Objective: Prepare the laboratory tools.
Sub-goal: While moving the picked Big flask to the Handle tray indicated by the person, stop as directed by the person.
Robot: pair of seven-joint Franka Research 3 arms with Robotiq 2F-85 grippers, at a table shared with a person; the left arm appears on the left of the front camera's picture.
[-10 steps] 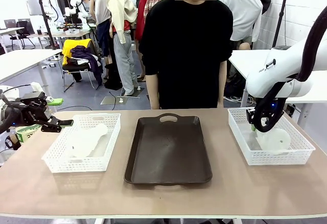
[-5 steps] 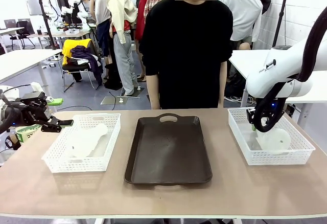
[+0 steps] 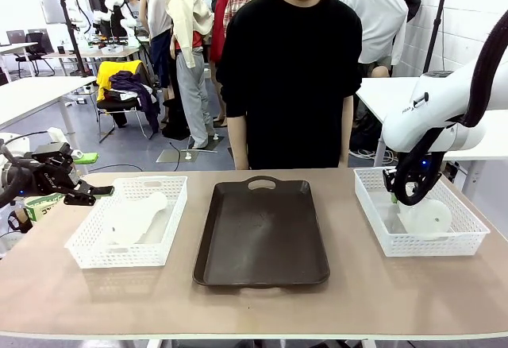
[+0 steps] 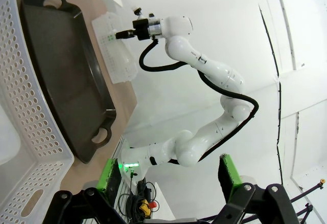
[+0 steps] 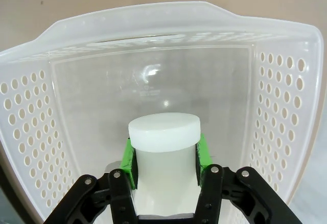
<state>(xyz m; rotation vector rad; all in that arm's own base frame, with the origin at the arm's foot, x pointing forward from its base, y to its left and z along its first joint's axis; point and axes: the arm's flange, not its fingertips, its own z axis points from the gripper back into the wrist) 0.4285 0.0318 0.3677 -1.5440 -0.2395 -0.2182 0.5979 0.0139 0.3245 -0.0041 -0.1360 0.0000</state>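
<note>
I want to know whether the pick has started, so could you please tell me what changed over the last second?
Nothing visibly changed. The right gripper stays shut on the translucent frosted-white plastic conical flask in the right white mesh basket; the open left gripper still hovers by the left basket.

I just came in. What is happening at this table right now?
The right claw is shut on the neck of a white plastic flask inside the right basket. The left claw is open beside the left basket, where a second flask lies on its side. Neither flask is on the dark tray between the baskets yet. A person stands at the far side of the table.
</note>
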